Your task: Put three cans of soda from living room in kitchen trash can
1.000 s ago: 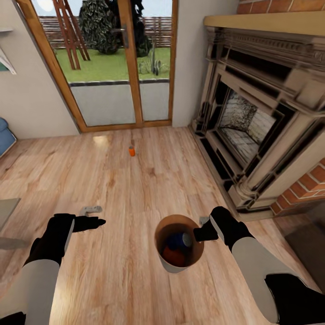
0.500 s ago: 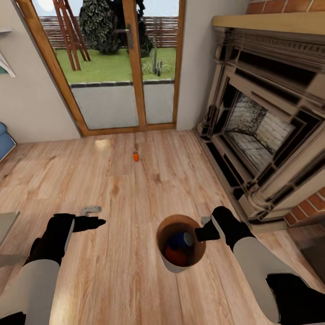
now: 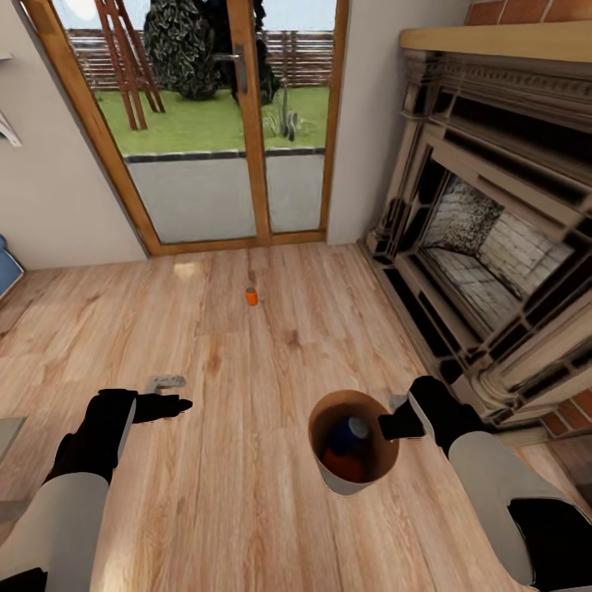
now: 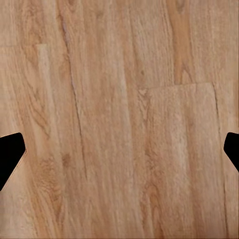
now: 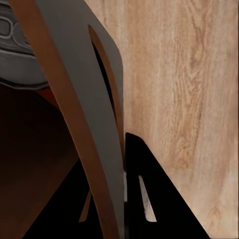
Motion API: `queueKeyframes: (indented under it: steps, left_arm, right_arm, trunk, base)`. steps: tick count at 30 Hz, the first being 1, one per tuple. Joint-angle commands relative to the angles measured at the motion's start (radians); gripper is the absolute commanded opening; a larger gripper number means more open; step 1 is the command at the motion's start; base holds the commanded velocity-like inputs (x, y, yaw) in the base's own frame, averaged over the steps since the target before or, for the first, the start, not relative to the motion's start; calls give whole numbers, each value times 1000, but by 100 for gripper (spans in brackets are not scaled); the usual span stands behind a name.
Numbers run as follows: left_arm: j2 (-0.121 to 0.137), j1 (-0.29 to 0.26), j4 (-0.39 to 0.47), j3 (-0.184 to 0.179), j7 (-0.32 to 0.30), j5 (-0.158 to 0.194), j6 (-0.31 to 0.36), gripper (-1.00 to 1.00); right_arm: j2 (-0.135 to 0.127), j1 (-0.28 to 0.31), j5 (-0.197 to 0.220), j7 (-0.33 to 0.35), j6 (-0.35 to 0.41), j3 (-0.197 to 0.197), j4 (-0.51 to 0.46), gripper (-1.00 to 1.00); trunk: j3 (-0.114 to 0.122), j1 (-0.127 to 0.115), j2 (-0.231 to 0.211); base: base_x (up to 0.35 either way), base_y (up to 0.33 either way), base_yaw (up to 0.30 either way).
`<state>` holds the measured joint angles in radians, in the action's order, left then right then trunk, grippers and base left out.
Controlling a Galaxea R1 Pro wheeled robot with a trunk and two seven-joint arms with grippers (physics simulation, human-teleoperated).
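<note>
The tash can (image 3: 355,444) is held by its rim in the right hand (image 3: 393,426), low at the right of the head view and raised over the pale wood floor (image 3: 247,395). Its brown-copper inside is seen from above, and soda cans (image 3: 349,448) lie in it: one blue with a grey end and one orange-red are made out. In the right wrist view the bin's wall (image 5: 74,114) is pinched between the black fingers (image 5: 149,194), grey outside and brown inside.

A third can of soda (image 3: 252,296) stands upright on the floor, well apart from the bin, near the wood-framed glass doors (image 3: 238,123). A garden is seen behind the glass. The fireplace (image 3: 493,247) fills the right side, with brick at its edge.

The left hand (image 3: 168,405) is held out empty over the floor, fingers spread wide; in the left wrist view only the two black fingertips (image 4: 10,154) at the edges and bare planks between them are seen. A small grey part of the gripper shows just beyond the left hand.
</note>
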<state>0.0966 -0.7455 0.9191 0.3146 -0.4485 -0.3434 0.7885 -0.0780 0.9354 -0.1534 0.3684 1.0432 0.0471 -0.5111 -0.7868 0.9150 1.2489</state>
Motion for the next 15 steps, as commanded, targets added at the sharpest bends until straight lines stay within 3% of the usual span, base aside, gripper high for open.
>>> queueKeyframes:
  steps: [1,15]
  left_arm:
    - [0,0,0,0,0,0,0,100]
    - [-2,-7,-76,0,24,2,-3,100]
  right_arm:
    - [-1,0,26,7,4,-2,0,-100]
    - [3,1,26,4,4,0,0,-100]
  trunk:
    - [0,0,0]
    - [0,0,0]
  base:
    - [321,101,0]
    - [324,62,0]
